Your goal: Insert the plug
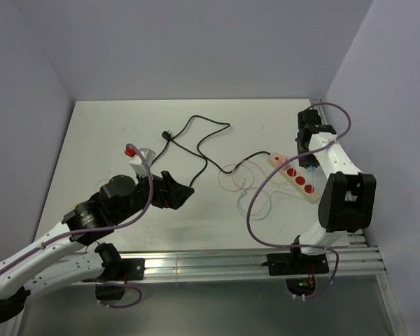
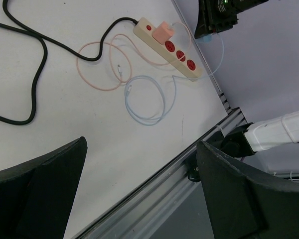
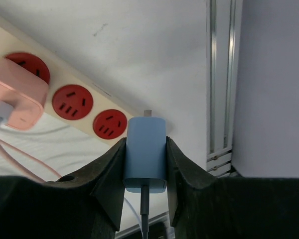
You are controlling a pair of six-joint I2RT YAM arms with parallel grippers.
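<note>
Pinching blue plug [image 3: 146, 149], strip [image 3: 73, 101] near table [image 3: 154, 45] edge

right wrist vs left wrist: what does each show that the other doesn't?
Right wrist only: the grip up close, with the blue plug clamped in the right claw and a prong showing at its top.

Left wrist only: the open left claw, the black cord, and the loose pink cable and blue cable looped on the table.

Both: the power strip with red sockets, and the pink adapter already seated in it.
</note>
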